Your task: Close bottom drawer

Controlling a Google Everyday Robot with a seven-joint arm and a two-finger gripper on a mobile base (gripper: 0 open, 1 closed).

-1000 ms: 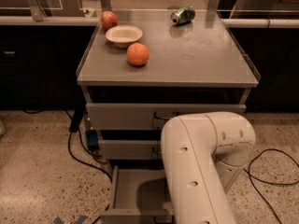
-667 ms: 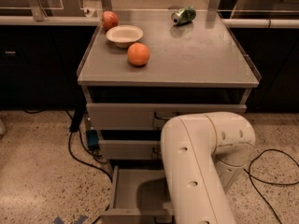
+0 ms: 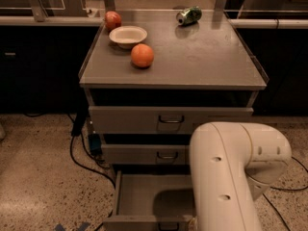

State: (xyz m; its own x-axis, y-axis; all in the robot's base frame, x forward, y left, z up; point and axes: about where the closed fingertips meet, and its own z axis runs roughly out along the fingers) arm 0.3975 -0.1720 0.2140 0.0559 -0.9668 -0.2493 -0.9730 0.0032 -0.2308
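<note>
Gripper's hidden behind the arm (image 3: 226,177), can't tell its grip. Bottom drawer (image 3: 144,196) beside it looks light and rigid; shove the front (image 3: 144,223).

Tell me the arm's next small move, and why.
Probably push the bottom drawer straight back into the cabinet: it stands pulled well out. The gripper is out of sight, likely behind the white arm by the drawer's front.

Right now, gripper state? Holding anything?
Cannot be told: the gripper is out of view, hidden past the white arm at the open bottom drawer.
</note>
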